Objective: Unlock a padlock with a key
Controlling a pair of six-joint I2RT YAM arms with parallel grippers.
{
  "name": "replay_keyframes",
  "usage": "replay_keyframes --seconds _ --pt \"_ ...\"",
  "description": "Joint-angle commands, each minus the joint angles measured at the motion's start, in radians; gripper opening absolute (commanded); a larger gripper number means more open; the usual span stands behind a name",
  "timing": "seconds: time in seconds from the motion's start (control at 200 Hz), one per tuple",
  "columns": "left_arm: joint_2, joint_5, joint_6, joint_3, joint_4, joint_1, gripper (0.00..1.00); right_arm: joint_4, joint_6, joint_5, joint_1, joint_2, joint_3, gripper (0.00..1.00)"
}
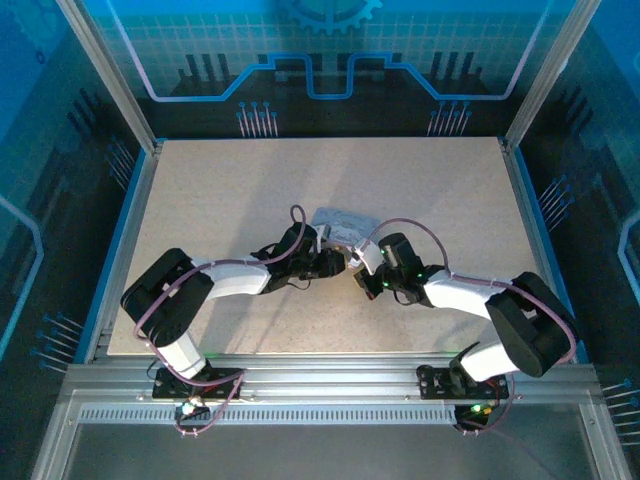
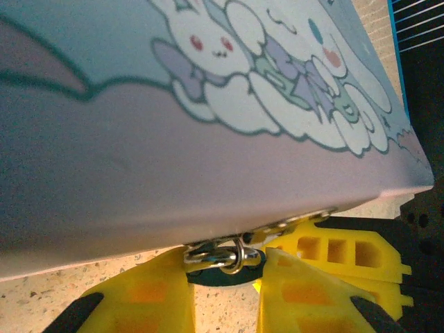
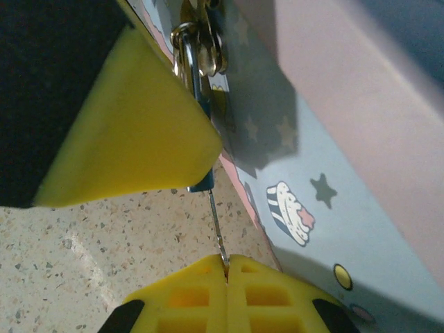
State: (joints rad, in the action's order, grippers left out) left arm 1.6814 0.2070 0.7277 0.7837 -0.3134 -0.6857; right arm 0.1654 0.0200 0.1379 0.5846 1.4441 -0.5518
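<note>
The padlock (image 2: 223, 272), dark bluish with a silvery shackle, hangs on the hasp of the lilac cartoon tin (image 2: 208, 139). My left gripper (image 2: 225, 281) is shut on it, one yellow finger on each side of its body. In the right wrist view the padlock (image 3: 203, 182) peeks out below a left finger (image 3: 132, 139). The thin grey key (image 3: 216, 220) runs from the padlock's bottom down into my right gripper (image 3: 227, 265), which is shut on it. From above, the left gripper (image 1: 337, 262) and right gripper (image 1: 357, 273) meet just in front of the tin (image 1: 338, 224).
The tin lies mid-table on the speckled beige tabletop (image 1: 220, 200). The right gripper's yellow fingers (image 2: 340, 253) sit close to the right of the padlock. Blue rails and dark walls frame the table.
</note>
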Motion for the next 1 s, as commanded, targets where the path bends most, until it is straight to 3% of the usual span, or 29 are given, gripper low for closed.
replay_keyframes --seconds 0.0,0.995 --pt "-0.038 0.022 0.004 0.035 -0.006 -0.01 0.11 0.039 0.01 0.005 0.019 0.017 -0.023 0.0" --pt "-0.02 0.016 0.006 0.048 -0.007 -0.011 0.1 0.049 0.01 0.016 0.029 0.01 -0.01 0.0"
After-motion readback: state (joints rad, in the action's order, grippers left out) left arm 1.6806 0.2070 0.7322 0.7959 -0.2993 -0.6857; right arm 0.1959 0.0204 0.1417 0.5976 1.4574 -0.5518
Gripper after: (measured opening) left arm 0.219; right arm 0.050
